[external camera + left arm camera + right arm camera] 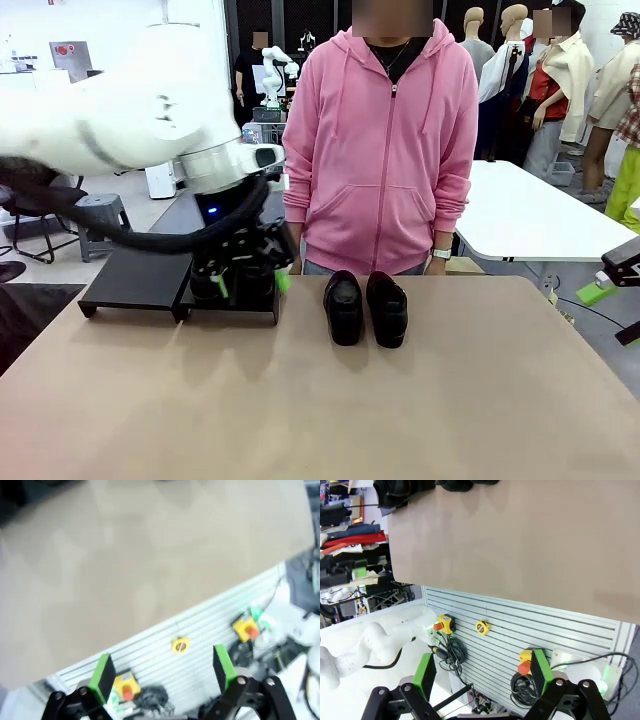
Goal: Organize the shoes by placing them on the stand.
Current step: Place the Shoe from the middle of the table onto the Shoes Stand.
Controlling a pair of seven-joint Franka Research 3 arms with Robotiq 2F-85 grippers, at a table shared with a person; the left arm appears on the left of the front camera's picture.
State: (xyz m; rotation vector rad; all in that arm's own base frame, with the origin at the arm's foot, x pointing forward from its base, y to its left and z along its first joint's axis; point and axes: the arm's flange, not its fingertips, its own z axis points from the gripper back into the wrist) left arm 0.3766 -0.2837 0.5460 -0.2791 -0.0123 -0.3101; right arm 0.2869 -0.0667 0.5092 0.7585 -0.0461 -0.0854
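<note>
Two shiny black shoes [364,307] stand side by side on the tan table, in front of the person. The stand [135,282] is two low black platforms at the far left. My left gripper [252,284] hangs open high over the table, green pads apart. Dark rounded shoe shapes [205,286] sit on the right platform behind it, mostly hidden by the fingers. In the left wrist view the left gripper [163,672] is open and holds nothing. My right gripper [612,275] is off the table's right edge; the right wrist view shows the right gripper [482,672] open and holding nothing.
A person in a pink hoodie [385,150] stands at the far edge, close behind the shoes. A thick black cable [140,238] loops from my left arm over the stand. A slatted panel with yellow stop buttons [482,627] runs below the table's near edge.
</note>
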